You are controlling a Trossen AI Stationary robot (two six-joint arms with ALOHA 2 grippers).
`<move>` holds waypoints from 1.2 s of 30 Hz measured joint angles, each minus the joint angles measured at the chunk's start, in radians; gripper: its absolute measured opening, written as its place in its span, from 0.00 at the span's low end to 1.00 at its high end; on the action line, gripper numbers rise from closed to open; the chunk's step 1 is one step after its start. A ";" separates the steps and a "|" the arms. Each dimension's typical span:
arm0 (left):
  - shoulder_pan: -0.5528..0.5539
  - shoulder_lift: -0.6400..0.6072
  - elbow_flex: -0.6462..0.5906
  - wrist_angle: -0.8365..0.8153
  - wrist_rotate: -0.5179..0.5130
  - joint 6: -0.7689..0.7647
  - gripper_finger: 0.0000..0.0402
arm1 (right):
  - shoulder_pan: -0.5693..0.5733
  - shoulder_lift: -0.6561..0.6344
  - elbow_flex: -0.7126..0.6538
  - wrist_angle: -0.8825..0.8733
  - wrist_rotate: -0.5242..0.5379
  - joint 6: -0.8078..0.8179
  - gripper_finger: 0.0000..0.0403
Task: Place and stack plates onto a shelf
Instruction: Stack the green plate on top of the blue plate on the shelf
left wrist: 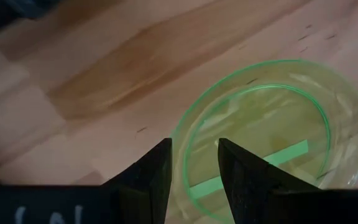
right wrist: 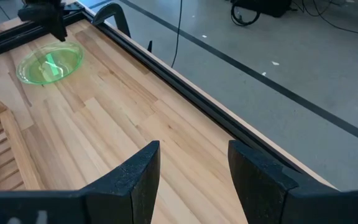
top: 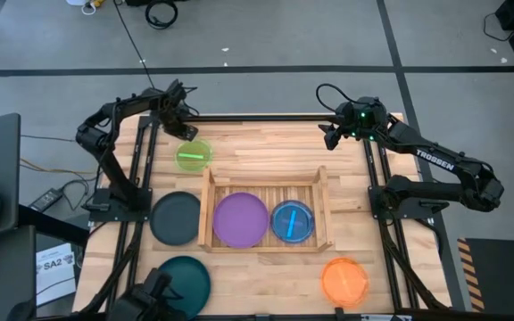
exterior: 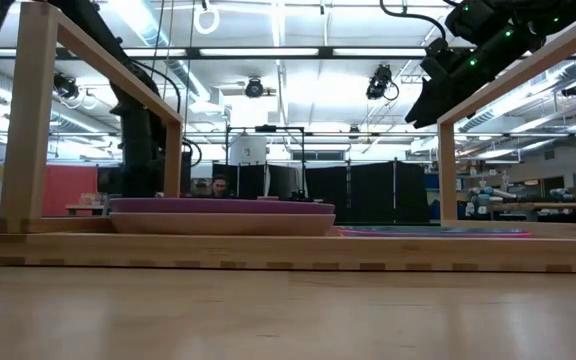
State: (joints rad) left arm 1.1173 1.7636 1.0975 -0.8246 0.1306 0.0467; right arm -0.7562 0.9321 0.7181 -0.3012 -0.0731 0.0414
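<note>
Trouble could come from the thin rim of the lime green plate (top: 194, 155), because the left hand (left wrist: 193, 167) sits right over that edge with its fingers partly open, one on each side of the rim, and it may not be holding the plate yet. If the fingers close too high, the slippery plate could slide away across the surface (top: 266, 150). If they grab it crooked, the plate could tip and fall on the way to the shelf (top: 321, 190). The shelf wall stands just beside the green plate, so a low carry could bump it. Inside the shelf lie a purple plate (top: 240, 219) and a small blue plate (top: 292, 221), side by side, and they leave little bare room. A dark grey plate (top: 176, 218) lies just left of the shelf, a teal plate (top: 186, 277) sits nearer the front edge, and an orange plate (top: 344, 280) waits at the front right. The right hand (right wrist: 193, 168) hangs partly open and empty above the back right corner, well away.
</note>
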 joint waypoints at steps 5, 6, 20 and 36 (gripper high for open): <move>-0.012 0.024 0.016 0.004 -0.007 -0.014 0.34 | 0.000 0.000 0.000 0.000 0.000 0.000 0.48; -0.012 0.025 0.016 0.002 -0.008 -0.019 0.34 | 0.000 0.000 0.000 0.000 0.000 0.000 0.48; -0.012 0.065 0.017 0.068 0.058 -0.069 0.34 | 0.000 0.000 0.000 0.000 0.000 0.000 0.48; -0.012 0.071 0.017 0.074 0.085 -0.062 0.34 | 0.000 0.000 0.000 0.000 0.000 0.000 0.48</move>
State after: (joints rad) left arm 1.1057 1.8351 1.1141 -0.7506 0.2153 -0.0151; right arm -0.7559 0.9319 0.7181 -0.3012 -0.0731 0.0414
